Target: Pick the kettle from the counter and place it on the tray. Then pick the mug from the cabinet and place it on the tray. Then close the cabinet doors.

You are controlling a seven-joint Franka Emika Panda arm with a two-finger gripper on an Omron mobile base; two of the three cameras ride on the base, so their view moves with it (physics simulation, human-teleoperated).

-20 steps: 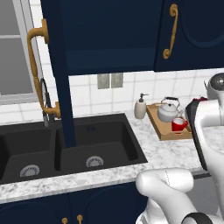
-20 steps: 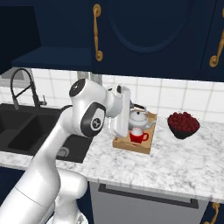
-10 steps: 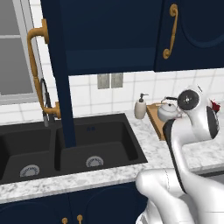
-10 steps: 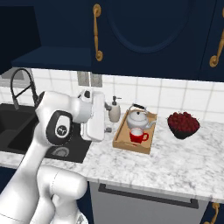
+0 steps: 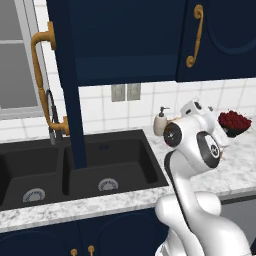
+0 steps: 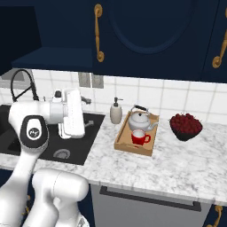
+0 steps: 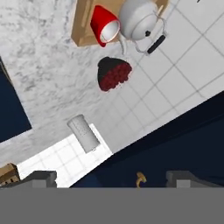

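The wooden tray [image 6: 123, 142] lies on the marble counter [image 6: 177, 164]. On it stand the silver kettle [image 6: 140, 120] and, in front of it, the red mug [image 6: 140, 137]. The hand view has the same tray [image 7: 82, 30], kettle [image 7: 136, 17] and mug [image 7: 104, 26] at its top edge. My gripper [image 7: 113, 178] is open and holds nothing. It hangs over the sink, left of the tray, gripper [image 6: 87, 113]. The cabinet's left door [image 5: 62, 60] is swung out, showing the dark interior [image 6: 17, 31]. The door to the right [image 6: 146, 26] is shut.
A white soap pump bottle [image 6: 116, 111] stands between the sink [image 6: 91, 133] and the tray. A dark bowl of red fruit [image 6: 186, 126] sits right of the tray. A curved tap [image 6: 20, 84] rises behind the sink. My white arm [image 5: 195, 150] blocks the tray in the left base view.
My arm has swung left, away from the tray, and the hand now hangs over the sink. The gripper stayed open; kettle and mug have not moved.
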